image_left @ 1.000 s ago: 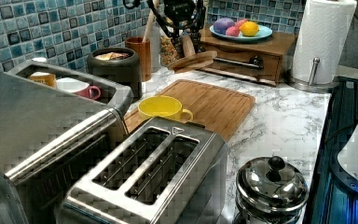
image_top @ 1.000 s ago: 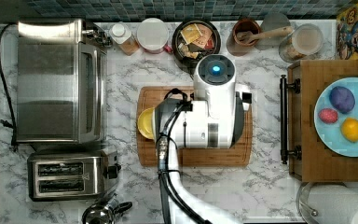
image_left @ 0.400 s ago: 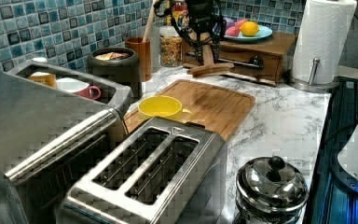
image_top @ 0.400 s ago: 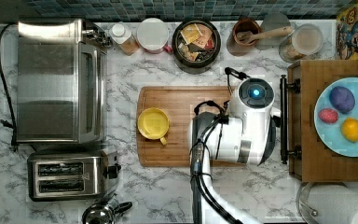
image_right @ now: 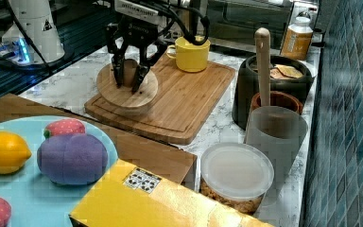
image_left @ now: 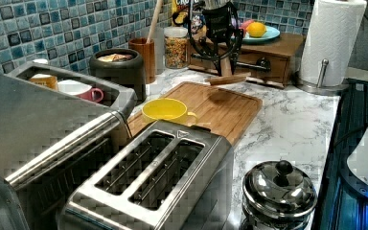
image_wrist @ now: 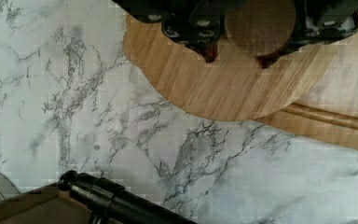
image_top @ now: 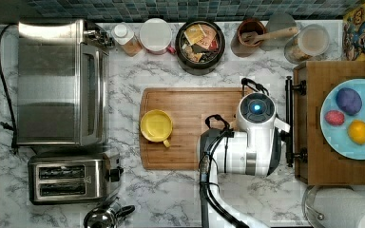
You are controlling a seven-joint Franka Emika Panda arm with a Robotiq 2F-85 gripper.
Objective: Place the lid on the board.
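Your yellow cup [image_top: 156,126] sits empty at the board's [image_top: 190,102] 9 o'clock side in the top view; beyond the board's 12 o'clock edge a dark pot [image_top: 200,40] holds packets and a brown holder [image_top: 248,33] a wooden utensil. On the counter [image_top: 171,194], a wooden box's black handle [image_top: 290,121] runs just past the board's 3 o'clock end. Your claw [image_right: 129,78] pinches the knob of the lid [image_right: 127,88], clamped shut on it, the disc hanging over the board's corner.
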